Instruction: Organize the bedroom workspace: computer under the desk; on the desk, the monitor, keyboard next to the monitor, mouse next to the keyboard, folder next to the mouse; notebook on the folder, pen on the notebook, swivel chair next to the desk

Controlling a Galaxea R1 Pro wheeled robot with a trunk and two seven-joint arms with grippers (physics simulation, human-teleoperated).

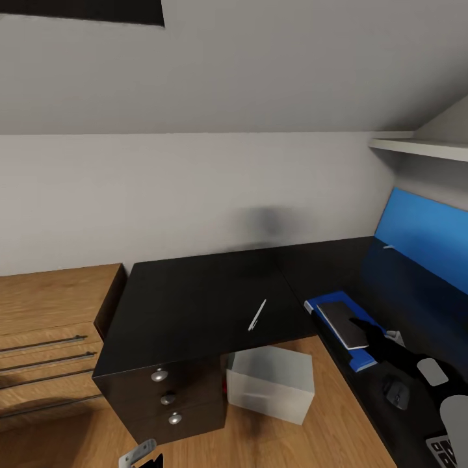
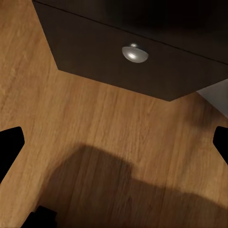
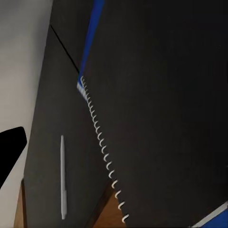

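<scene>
While notebook (image 1: 344, 323) is held above folder (image 1: 325, 302), pen (image 1: 257, 315) lies apart, mid-desk (image 1: 188, 299).

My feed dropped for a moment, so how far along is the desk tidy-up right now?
Not done yet, by the look of it: the computer sits under the desk, the folder lies on the desk, and the notebook is held above it. In hand: the right pincer is at the notebook. Left: the pen lies apart on the desk, not on the notebook.
</scene>
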